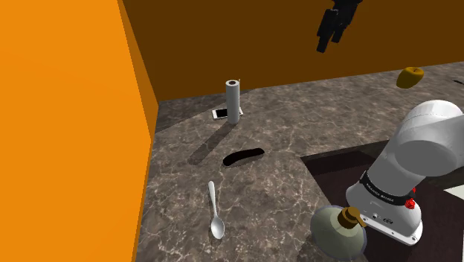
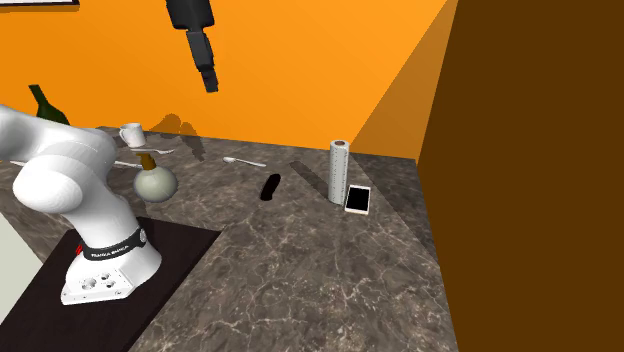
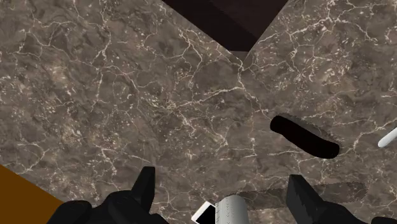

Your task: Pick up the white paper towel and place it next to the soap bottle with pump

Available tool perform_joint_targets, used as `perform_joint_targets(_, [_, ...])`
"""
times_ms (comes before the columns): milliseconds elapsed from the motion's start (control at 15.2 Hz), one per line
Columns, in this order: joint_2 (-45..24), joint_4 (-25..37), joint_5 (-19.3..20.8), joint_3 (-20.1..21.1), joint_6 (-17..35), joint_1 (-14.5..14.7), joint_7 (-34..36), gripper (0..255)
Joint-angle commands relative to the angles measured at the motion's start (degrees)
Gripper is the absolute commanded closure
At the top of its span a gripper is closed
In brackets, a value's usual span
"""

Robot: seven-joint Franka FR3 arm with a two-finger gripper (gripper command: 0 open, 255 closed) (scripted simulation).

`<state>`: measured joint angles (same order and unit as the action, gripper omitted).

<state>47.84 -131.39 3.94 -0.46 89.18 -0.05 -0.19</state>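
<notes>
We note soap bottle (image 1: pixel 338 229) nearest, beside arm base (image 1: pixel 387 212), contents hidden. Spoon (image 1: pixel 215 212), then black object (image 1: pixel 244 156) on counter (image 1: pixel 297 126). Farther, paper towel roll (image 1: pixel 233 102) upright, just beside phone (image 1: pixel 221 113). Fingers (image 3: pixel 145 191) spread apart, empty, high above.

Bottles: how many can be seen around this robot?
2. A round grey-green soap bottle with brown pump stands beside the robot's white base; a dark green tall-necked bottle shows behind the arm. The arm may hide others.
</notes>
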Motion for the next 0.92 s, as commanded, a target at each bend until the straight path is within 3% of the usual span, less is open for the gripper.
perform_joint_targets(0, [0.00,0.00,0.00,0.00,0.00,0.00,0.00,0])
perform_joint_targets(858, [-25.06,6.23,0.29,-3.75,18.53,4.31,-12.62,0])
